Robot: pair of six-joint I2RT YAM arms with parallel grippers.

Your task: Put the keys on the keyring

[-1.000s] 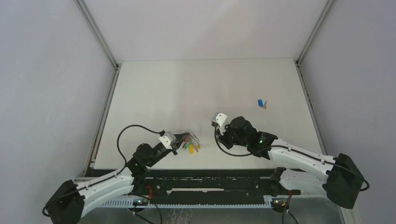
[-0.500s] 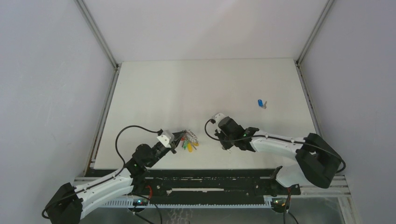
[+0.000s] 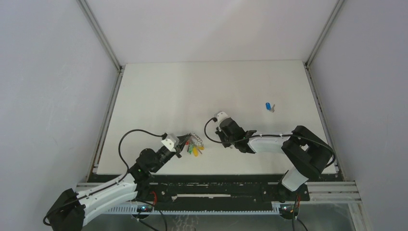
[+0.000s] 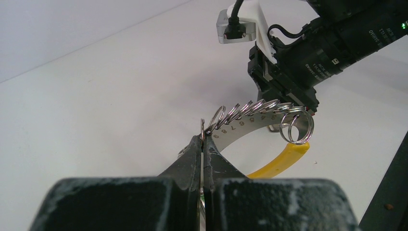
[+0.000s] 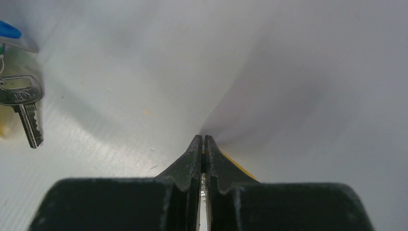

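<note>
The left end effector [image 4: 202, 139] has its jaws pressed together on one thin link of the keyring [image 4: 250, 108], holding it well above the bench [image 3: 192, 91] near the near edge, left of the middle. From there the chain of small rings arcs out along a numbered metal tag [image 4: 240, 129], and coloured capped keys hang below. The right end effector [image 5: 202, 140] sits just beside the far end of that chain, its jaws also closed. A sliver of metal shows between them and a yellow edge just past the tips, so it appears to be pinching the yellow-orange key [image 5: 236, 167], though most of the key is hidden. A bare silver key [image 5: 21, 98] of the bunch lies at the left of its view. The blue key [image 3: 268, 106] lies alone toward the right edge of the bench, well apart from both arms. The risks are several. The left grip is on a single wire link, so any sideways push from the right arm could swivel the chain or pull it free. The key's hole seems buried in the pinch, leaving little to thread. A split ring resists entry, and forcing it could twist the key out of the jaws. The two end effectors are also close enough to knock together.
</note>
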